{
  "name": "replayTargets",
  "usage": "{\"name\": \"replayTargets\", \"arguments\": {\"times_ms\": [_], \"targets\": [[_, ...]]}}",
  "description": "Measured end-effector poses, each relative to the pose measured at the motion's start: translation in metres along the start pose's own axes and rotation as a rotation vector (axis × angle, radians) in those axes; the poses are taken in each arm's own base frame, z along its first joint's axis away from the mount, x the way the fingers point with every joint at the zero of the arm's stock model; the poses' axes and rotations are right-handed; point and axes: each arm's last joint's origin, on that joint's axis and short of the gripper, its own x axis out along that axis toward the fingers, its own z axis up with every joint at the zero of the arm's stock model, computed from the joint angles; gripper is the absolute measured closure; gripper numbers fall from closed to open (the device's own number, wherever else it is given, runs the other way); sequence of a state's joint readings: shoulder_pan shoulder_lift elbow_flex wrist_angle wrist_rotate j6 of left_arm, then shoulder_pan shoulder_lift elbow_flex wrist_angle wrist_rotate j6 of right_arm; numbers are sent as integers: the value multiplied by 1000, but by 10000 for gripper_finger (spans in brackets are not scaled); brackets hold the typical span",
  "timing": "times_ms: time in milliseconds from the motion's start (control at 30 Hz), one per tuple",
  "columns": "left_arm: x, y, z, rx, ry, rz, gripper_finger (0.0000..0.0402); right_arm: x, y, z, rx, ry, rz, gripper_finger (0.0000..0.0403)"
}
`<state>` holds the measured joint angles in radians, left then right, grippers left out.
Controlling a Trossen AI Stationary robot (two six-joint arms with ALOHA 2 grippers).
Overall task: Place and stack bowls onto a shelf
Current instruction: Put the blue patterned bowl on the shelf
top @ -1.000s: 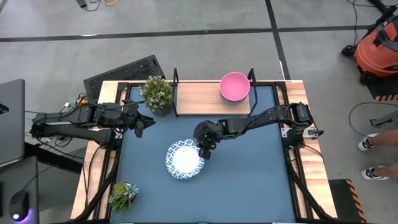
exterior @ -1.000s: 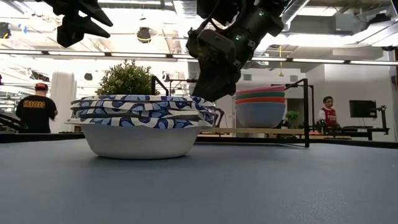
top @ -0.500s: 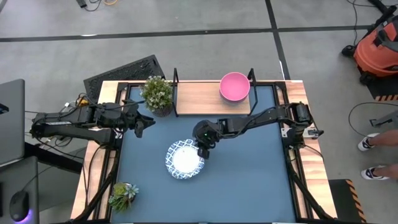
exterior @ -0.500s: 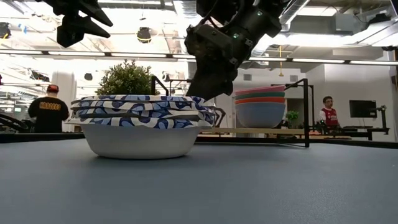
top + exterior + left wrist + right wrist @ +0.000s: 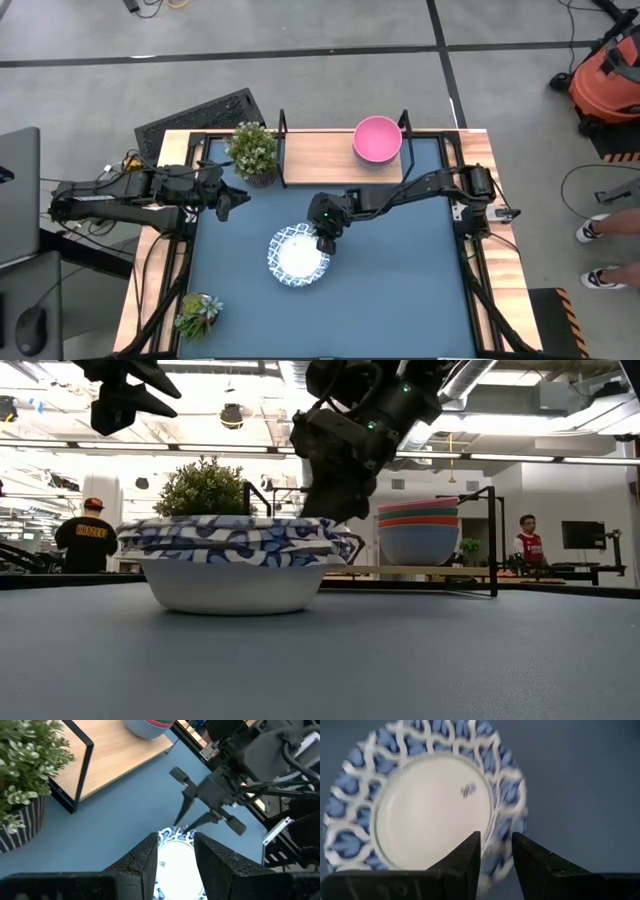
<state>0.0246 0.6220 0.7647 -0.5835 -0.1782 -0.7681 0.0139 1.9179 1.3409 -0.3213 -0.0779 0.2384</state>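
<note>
Blue tabletop (image 5: 400,290): right gripper (image 5: 324,243) part open at rim of patterned white bowls (image 5: 297,257); left gripper (image 5: 228,199) spread, idle near potted plant (image 5: 252,150).

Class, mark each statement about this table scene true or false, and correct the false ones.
1. The right tool is part open at the rim of the white bowls with blue patterned rims. True.
2. Those stacked bowls rest on the light wood shelf. False: they sit on the blue tabletop.
3. A round pink bowl tops the stack on the shelf. True.
4. The left tool holds the striped-pot plant. False: it hangs empty beside the plant, fingers apart.
5. A small succulent stands at the table's near left corner. True.
</note>
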Motion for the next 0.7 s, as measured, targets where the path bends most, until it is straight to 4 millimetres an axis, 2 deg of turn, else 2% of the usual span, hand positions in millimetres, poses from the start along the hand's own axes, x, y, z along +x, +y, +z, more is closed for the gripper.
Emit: {"name": "replayTargets", "arguments": {"times_ms": [133, 367, 633, 700], "targets": [[0, 0, 0, 0, -7, 8, 289, 0, 3, -1, -22, 16, -19, 291], [0, 0, 0, 4, -7, 10, 289, -1, 1, 0, -29, 16, -26, 386], [0, 0, 0, 15, -7, 11, 289, -1, 0, -1, -4, 23, -31, 387], [0, 0, 0, 15, -7, 11, 289, -6, 1, 3, -7, 14, -49, 387]]}}
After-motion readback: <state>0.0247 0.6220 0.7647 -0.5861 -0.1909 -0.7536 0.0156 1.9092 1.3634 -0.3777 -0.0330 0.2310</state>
